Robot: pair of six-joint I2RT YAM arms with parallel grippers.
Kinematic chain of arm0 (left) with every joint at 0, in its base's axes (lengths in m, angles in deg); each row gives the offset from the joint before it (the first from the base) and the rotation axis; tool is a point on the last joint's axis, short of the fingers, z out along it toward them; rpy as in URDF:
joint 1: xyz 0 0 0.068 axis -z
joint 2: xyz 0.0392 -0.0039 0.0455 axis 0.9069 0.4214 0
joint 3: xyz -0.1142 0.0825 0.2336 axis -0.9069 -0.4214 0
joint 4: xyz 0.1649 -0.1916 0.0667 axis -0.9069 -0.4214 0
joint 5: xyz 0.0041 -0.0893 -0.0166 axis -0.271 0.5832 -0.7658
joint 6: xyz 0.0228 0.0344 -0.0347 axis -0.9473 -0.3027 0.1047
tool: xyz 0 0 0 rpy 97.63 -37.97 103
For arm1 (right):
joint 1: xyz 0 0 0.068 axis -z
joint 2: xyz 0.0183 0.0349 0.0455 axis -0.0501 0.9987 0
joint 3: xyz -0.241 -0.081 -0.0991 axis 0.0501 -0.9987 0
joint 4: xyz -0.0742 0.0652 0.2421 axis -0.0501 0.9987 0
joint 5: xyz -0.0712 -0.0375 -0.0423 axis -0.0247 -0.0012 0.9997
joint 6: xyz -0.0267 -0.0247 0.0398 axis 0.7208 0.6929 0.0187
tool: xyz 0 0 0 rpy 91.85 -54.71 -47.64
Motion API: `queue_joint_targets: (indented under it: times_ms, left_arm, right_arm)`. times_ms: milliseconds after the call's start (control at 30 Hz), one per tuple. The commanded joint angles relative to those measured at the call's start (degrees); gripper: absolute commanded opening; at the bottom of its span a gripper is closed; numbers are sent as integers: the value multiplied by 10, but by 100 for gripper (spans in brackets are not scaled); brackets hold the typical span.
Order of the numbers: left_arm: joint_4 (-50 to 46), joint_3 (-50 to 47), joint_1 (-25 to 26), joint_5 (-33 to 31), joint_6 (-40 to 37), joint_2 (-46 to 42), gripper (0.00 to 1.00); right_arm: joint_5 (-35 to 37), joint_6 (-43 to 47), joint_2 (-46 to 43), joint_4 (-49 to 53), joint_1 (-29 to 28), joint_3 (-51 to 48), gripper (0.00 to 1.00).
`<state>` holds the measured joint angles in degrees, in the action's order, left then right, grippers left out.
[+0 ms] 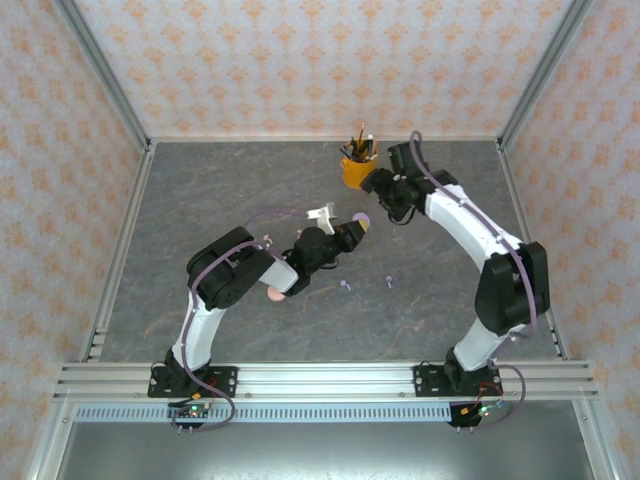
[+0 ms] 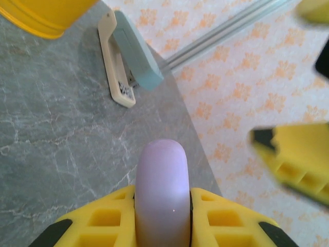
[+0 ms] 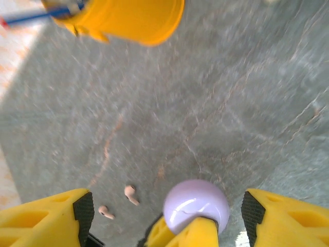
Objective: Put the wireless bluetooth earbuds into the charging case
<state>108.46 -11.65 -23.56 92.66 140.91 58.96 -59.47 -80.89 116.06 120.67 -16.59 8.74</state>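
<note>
Since the two pink earbuds [image 3: 131, 194] are lying loose on the table below the right gripper [image 3: 168, 208], off toward the finger on the left of its wrist view, and the two lilac earbuds [image 1: 347, 285] lie back toward the bases from the left gripper [image 2: 162, 208] (closer to it than to the right one), nothing's in a case so far. The lilac case [image 3: 196, 206] is what the next move hangs on imo. It's clamped tight in the left gripper, looks lifted off the table, with its rim poking out past the fingertips. It sits right between the right gripper's fingers, which are spread wide with a gap on both sides and are gripping nothing. So the right arm is the free one. My guess is it either works the lid or drops for the pink pair. The yellow pencil cup [image 1: 358, 168] is just beyond it.
</note>
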Motion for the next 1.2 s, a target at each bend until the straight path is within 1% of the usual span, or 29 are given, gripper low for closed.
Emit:
queue_joint_targets:
  times_ms: [0,67,133,233,300,433,567,733,833,1167]
  left_arm:
    - [-62,-12,-9,68,-55,-63,12]
    - [-107,-17,-22,119,-88,-92,12]
    - [-163,-25,-43,181,-122,-123,12]
    - [-221,-34,-79,265,-158,-171,12]
    - [-264,-33,-96,309,-181,-197,12]
    - [-409,-6,-107,358,-275,-245,12]
    - [-484,9,-108,380,-318,-274,11]
    - [-503,14,-113,393,-325,-286,11]
    - [-506,20,-113,398,-324,-286,11]
    - [-511,29,-112,400,-322,-294,11]
  right_arm:
    - [-30,31,-59,-33,25,-44,77]
    - [-43,55,-91,-60,39,-92,78]
    - [-62,82,-131,-97,51,-152,78]
    - [-95,121,-188,-156,61,-230,78]
    - [-122,138,-221,-197,62,-275,78]
    - [-199,141,-260,-296,62,-352,78]
    - [-273,132,-260,-374,61,-387,77]
    - [-312,150,-259,-387,44,-390,77]
    - [-312,163,-258,-378,31,-390,77]
    - [-299,160,-219,-399,-4,-397,75]
